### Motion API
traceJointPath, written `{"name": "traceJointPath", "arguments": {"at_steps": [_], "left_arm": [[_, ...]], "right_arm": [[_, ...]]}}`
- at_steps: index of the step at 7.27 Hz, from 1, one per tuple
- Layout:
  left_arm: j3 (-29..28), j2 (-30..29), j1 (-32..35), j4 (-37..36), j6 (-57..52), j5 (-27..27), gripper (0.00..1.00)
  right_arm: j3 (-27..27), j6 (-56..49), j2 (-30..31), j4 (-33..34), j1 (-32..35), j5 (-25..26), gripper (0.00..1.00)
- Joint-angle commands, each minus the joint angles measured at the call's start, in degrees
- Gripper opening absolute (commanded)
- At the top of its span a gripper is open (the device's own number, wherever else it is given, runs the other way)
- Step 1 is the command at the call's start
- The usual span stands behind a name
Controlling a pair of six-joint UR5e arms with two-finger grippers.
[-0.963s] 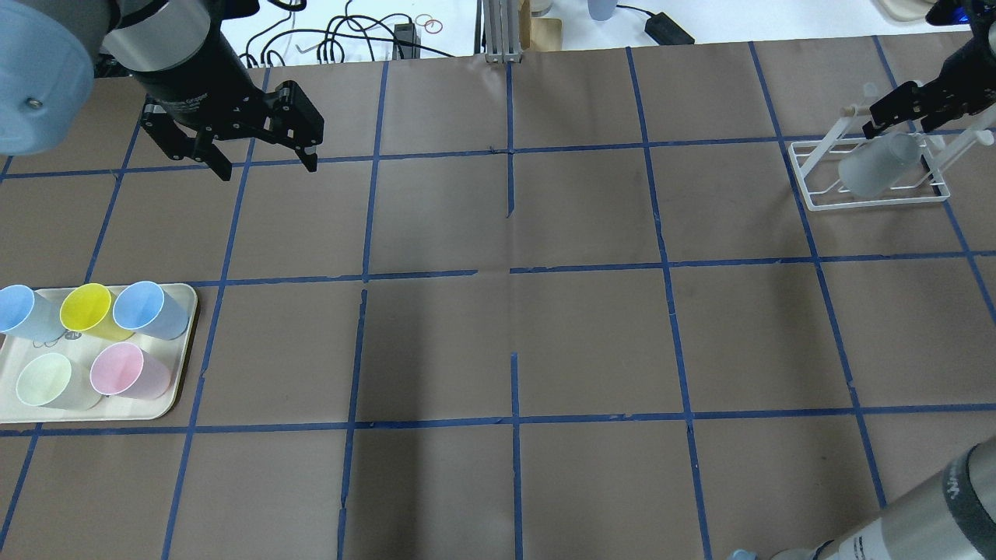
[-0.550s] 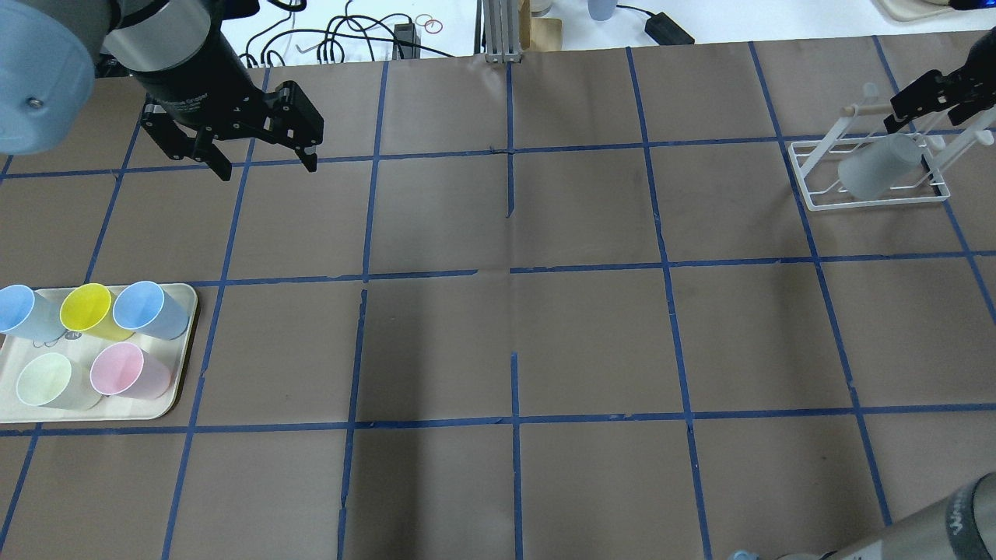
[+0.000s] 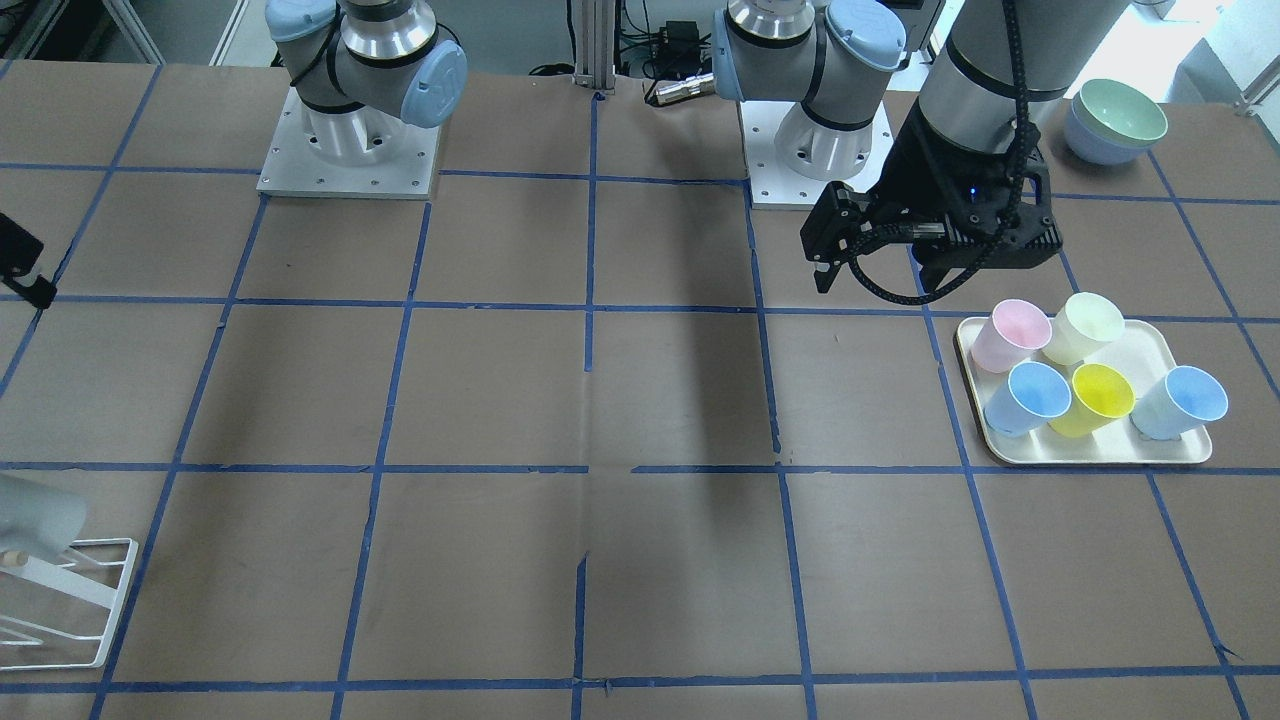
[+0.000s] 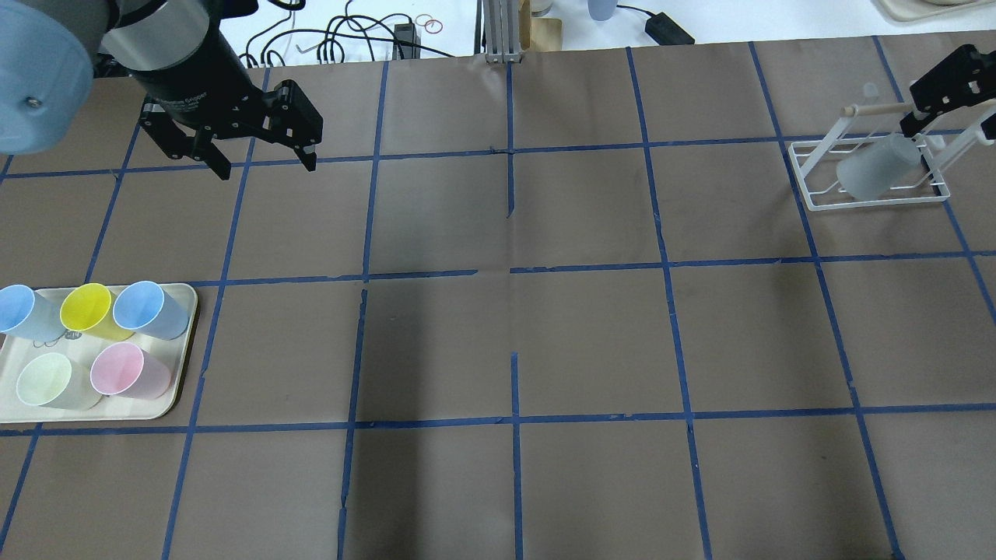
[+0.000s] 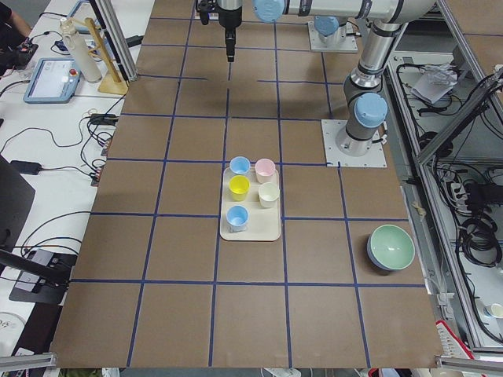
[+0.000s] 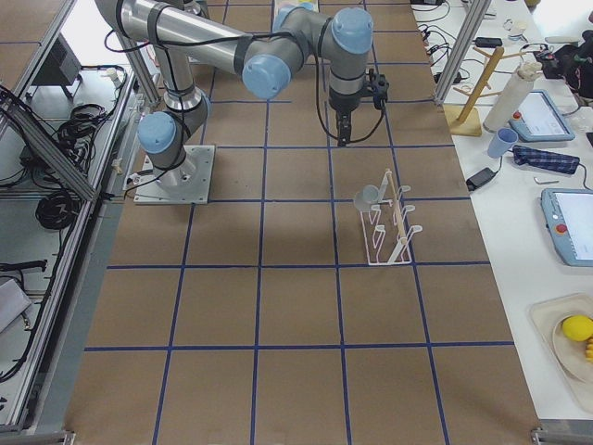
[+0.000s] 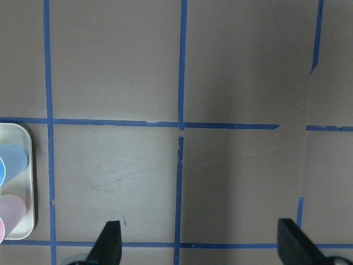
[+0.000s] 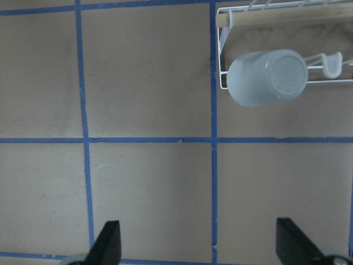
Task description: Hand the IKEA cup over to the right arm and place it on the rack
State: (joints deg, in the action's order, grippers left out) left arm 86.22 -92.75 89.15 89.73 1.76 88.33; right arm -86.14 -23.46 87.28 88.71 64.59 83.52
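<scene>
The pale grey IKEA cup (image 4: 875, 175) hangs upside down on a peg of the white wire rack (image 4: 871, 200) at the table's far right. It also shows in the right wrist view (image 8: 267, 77) and the exterior right view (image 6: 368, 196). My right gripper (image 4: 951, 117) is open and empty, apart from the cup, above and behind the rack (image 8: 220, 55). Its fingertips (image 8: 107, 243) show nothing between them. My left gripper (image 4: 266, 163) is open and empty above the far left of the table. Its fingertips (image 7: 107, 243) hang over bare paper.
A cream tray (image 4: 187, 342) at the near left holds several coloured cups, and it also shows in the front view (image 3: 1110, 450). Stacked bowls (image 3: 1115, 120) sit beside the left arm's base. Cables (image 4: 350, 39) and a metal post (image 4: 502, 31) lie past the far edge.
My right gripper has drawn back from the cup, up and to the right in the overhead view. The cup stays on the rack. The left arm has not moved.
</scene>
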Motion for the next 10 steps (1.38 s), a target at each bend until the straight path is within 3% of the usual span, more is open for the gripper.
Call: {"name": "traceJointPath", "arguments": {"at_steps": [1, 4, 7, 10], "left_arm": [[0.1, 0.0, -0.1, 0.2, 0.0, 0.1, 1.0], [0.1, 0.1, -0.3, 0.0, -0.3, 0.0, 1.0], [0.1, 0.1, -0.3, 0.0, -0.3, 0.0, 1.0], [-0.1, -0.1, -0.2, -0.2, -0.2, -0.1, 1.0]], "right_arm": [[-0.7, 8.8, 4.8, -4.0, 7.3, 1.8, 1.0], [-1.7, 16.8, 10.9, -11.1, 15.1, 1.8, 1.0], [-2.1, 25.3, 7.6, -6.6, 25.3, 5.9, 1.0], [-5.1, 26.0, 7.7, -6.2, 25.9, 6.2, 1.0]]}}
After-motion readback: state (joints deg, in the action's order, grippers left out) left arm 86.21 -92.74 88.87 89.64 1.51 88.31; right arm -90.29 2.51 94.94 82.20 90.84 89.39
